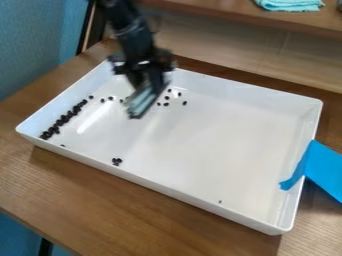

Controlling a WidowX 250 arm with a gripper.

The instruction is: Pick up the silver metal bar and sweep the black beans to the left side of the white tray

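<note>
White tray [200, 145] on a wooden table [100, 205]: black beans [64, 119] line its left side, with others clustered near the front wall [167, 190] and loose beside the blurred gripper [141, 104]; whether that is open, closed or holding something, I cannot tell. A low sweep could scatter loose beans or catch a raised edge; most room seems to lie rightward, towards the blue tape [323, 167].

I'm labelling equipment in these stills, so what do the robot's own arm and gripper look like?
The arm is black, slender and jointed. The gripper has a wider, angular black body with parts jutting out at its sides. Blur hides any markings or finer details.
</note>
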